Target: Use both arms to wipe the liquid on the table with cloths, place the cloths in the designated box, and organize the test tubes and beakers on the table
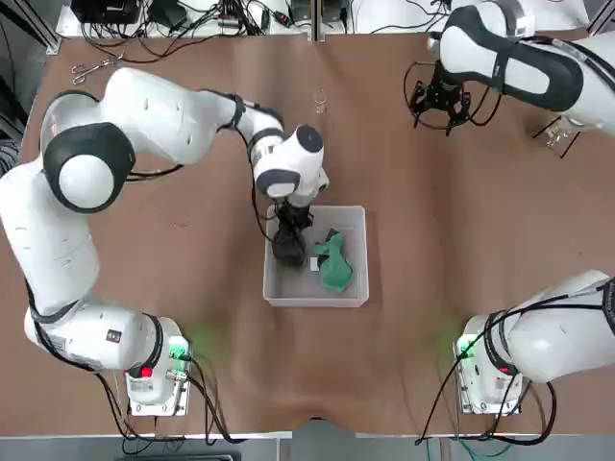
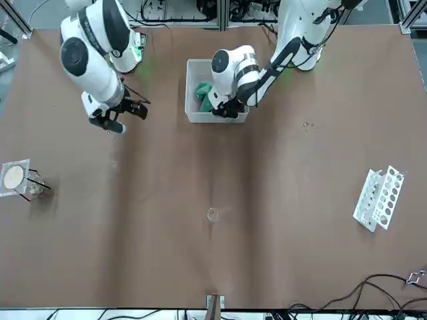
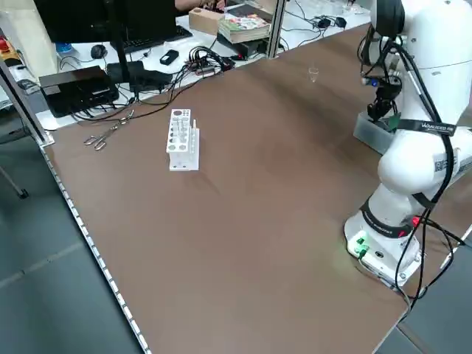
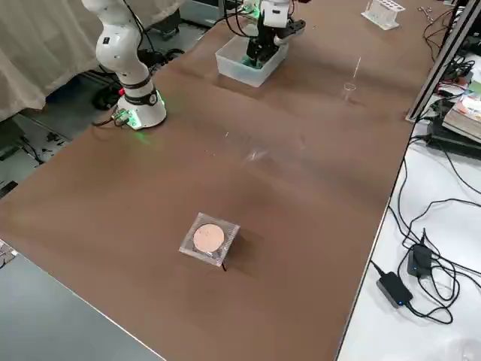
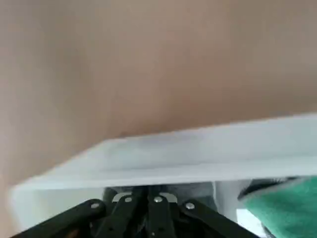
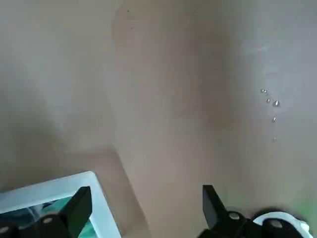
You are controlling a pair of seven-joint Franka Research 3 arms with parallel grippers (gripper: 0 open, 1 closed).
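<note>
The left gripper is over the left part of the plastic box, fingers closed at the dark cloth, apparently pinching it; the green cloth lies inside, beside it; the right gripper hangs open above the table

Even, fairly bright light covers the table, with soft pale glare lying in broad streaks across its brown surface and blurred shadows beside the box and the white rack. Seen from the left wrist, the brown surface is smeared out of focus and the green cloth is soft too, while from the right wrist a hazy sheen washes over the table, small droplets catch bright glints and a faint green glow tints one edge.
</note>
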